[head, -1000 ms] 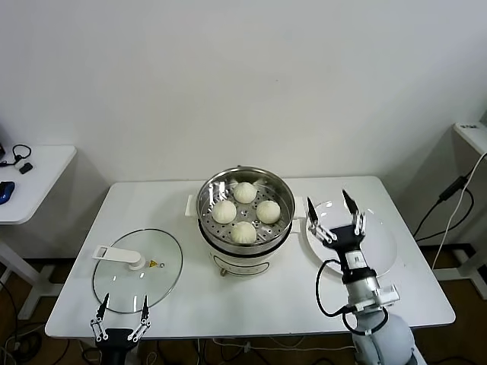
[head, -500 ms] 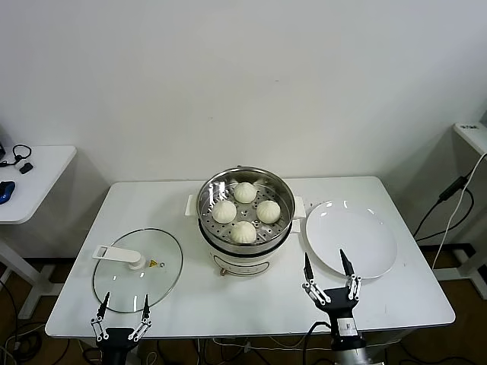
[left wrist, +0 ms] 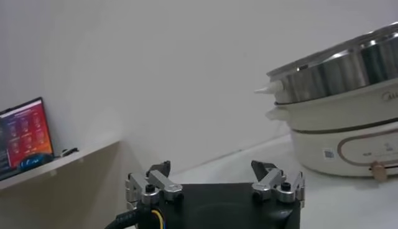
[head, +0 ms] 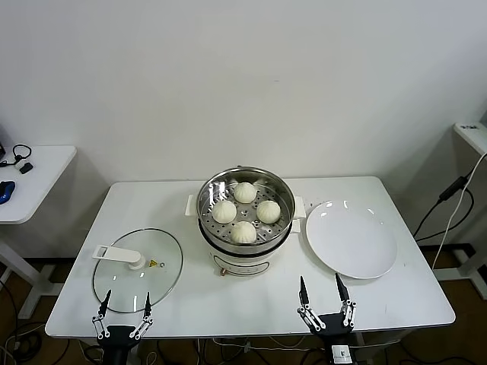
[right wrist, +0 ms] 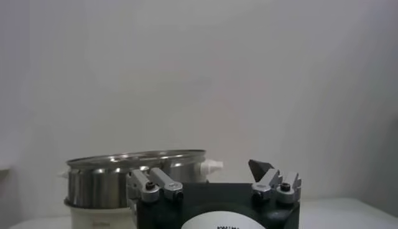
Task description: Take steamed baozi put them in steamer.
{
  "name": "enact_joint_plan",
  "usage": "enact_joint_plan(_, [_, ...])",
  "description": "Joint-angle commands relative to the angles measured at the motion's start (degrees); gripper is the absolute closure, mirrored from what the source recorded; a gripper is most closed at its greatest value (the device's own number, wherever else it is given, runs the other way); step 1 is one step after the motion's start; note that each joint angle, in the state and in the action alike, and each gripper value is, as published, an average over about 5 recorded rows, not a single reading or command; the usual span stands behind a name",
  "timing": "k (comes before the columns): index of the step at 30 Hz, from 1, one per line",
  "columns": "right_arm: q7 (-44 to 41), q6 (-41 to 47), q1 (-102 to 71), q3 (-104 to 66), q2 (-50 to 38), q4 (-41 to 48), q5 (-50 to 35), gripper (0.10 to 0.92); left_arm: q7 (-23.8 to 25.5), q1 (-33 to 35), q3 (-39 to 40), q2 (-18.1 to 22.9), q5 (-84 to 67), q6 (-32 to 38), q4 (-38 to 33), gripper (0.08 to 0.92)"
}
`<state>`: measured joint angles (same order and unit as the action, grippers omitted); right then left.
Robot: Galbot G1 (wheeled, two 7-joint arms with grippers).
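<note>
only from the head view do steamed baozi (head: 243, 214) show inside steamer (head: 245, 190).

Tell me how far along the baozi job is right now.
It looks done: all four baozi sit inside the steamer, and the plate beside it is bare. Nothing is in hand: the left claw and right claw are both open and empty at the table's near edge. No buns are left outside; the glass lid lies on the table, off the steamer.
</note>
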<state>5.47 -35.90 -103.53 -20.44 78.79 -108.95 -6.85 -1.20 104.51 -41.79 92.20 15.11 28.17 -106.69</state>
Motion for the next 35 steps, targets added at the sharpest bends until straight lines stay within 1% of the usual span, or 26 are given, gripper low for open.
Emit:
enact_joint_plan(1, [0.0, -1.7, -1.6, 0.6, 0.7, 0.7, 0.4, 0.203, 0.1, -0.1, 0.0, 1.0, 0.0, -0.1, 0.0, 0.177])
enact_joint_plan(21, [-0.3, -1.4, -1.6, 1.2, -0.3, 1.2, 0.5, 0.203, 0.1, 0.1, 0.1, 1.2, 0.2, -0.1, 0.0, 0.177])
enact_joint_plan(35, [-0.7, -1.5, -1.9, 1.0, -0.4, 1.4, 0.7, 0.203, 0.2, 0.7, 0.2, 1.1, 0.2, -0.3, -1.4, 0.177])
